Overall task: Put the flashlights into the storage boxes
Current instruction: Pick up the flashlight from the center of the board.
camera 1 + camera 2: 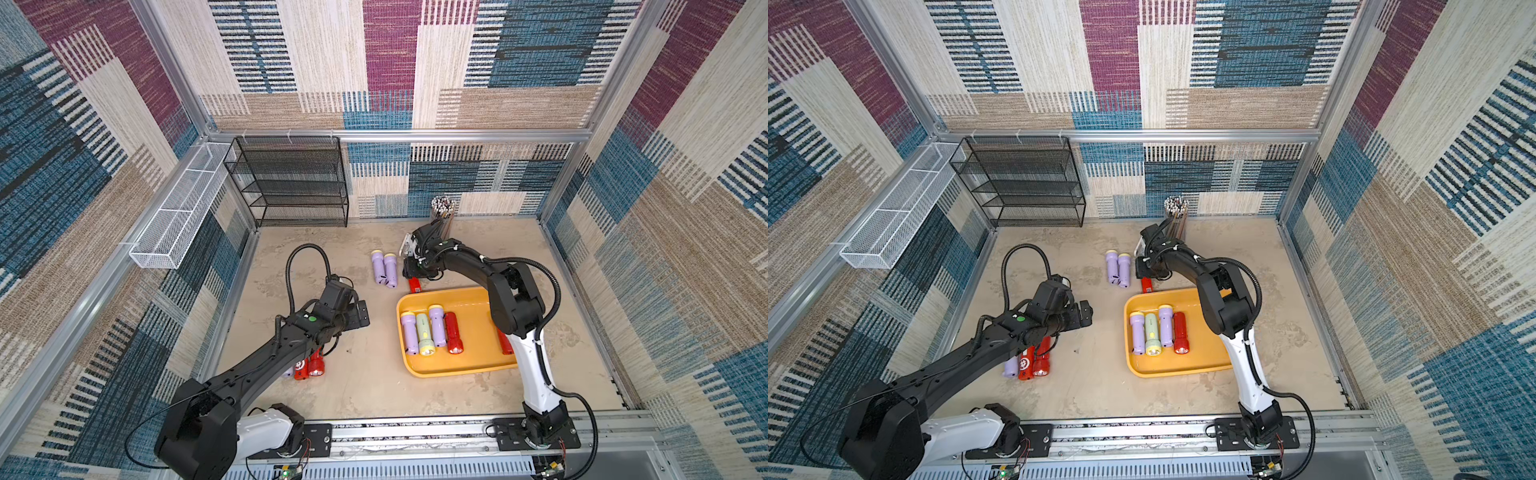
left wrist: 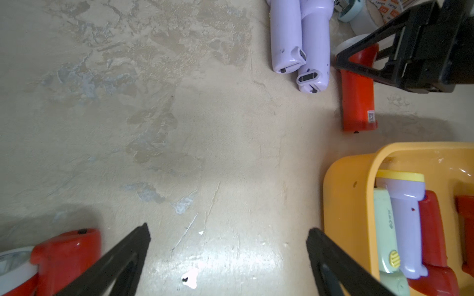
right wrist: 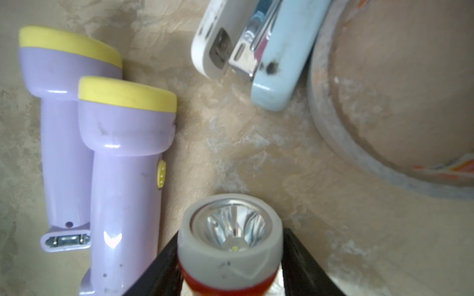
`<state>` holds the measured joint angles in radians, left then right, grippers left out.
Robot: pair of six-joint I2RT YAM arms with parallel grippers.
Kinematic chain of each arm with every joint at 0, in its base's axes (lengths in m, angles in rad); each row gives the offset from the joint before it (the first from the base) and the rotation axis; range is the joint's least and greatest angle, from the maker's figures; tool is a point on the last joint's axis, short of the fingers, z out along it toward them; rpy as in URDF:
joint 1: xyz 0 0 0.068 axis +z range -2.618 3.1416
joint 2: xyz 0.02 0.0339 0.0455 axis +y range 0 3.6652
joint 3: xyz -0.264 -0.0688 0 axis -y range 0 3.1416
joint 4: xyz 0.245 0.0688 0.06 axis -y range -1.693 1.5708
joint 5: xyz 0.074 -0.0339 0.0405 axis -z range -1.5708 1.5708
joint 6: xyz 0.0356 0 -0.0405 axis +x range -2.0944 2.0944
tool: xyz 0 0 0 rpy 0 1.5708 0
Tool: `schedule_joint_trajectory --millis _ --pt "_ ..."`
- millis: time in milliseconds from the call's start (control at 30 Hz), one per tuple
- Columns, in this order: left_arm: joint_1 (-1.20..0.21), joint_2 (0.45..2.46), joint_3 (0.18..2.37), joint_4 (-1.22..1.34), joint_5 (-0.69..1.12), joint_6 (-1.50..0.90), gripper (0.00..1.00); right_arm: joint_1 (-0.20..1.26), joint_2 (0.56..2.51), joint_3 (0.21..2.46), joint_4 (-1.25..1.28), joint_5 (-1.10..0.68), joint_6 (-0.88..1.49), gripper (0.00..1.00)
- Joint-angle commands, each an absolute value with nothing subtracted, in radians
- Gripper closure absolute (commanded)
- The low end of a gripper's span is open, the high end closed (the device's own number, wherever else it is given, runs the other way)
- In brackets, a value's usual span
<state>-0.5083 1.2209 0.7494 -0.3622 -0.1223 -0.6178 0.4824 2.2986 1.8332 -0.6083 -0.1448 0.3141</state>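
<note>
- Yellow-orange, the tray [image 1: 457, 368] is sitting on the counter [image 1: 365, 386] with four torches [image 1: 424, 332] lying in a row inside. A fifth torch [image 1: 505, 343], red, is partly hidden by the right arm.
- A red torch [image 3: 229, 256] is lying on the counter just beyond the tray's far rim. The right jaws are closing around its grey head, one on each side.
- Two lilac torches [image 1: 384, 269] are lying side by side near it.
- The left jaws are standing wide apart, holding nothing, hovering over bare counter.
- Three more torches [image 1: 1025, 365] are lying under the left arm.
</note>
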Motion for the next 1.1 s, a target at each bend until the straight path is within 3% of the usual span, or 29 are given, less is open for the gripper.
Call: schedule_joint_trajectory --millis 0,367,1067 --pt "-0.502 1.217 0.744 -0.334 -0.099 -0.595 0.01 0.484 2.311 1.852 -0.634 -0.094 0.321 0.41" --pt "-0.489 1.193 0.732 -0.345 -0.095 -0.597 0.01 0.486 2.291 1.87 -0.64 -0.078 0.331 0.51" --pt "-0.479 1.081 0.717 -0.412 -0.108 -0.605 0.01 0.486 2.126 1.977 -0.744 -0.001 0.298 0.51"
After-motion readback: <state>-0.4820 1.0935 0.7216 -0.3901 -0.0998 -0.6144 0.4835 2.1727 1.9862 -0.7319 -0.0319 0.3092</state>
